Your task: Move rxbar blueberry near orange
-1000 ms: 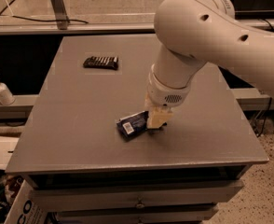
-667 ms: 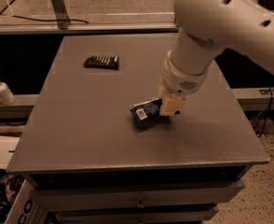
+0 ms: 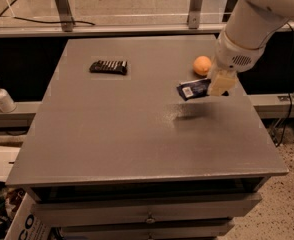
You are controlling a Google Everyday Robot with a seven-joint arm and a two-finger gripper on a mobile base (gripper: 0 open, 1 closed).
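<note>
The rxbar blueberry (image 3: 193, 89), a flat dark blue bar with a white label patch at its left end, hangs above the grey table (image 3: 112, 134) at the right, casting a shadow below it. My gripper (image 3: 216, 87) is shut on the bar's right end, its pale finger (image 3: 218, 82) in front of the wrapper. The orange (image 3: 202, 65), small and round, sits on the table just behind the bar, close to the gripper. The white arm comes down from the upper right.
A black bar with white stripes (image 3: 108, 67) lies at the table's back left. A white pump bottle (image 3: 0, 97) stands on the ledge left of the table. Drawers run under the front edge. A cable hangs at the right.
The gripper has lifted the blue bar off the table's middle and carried it back and to the right, near the orange. The orange has come into view from behind the arm.
</note>
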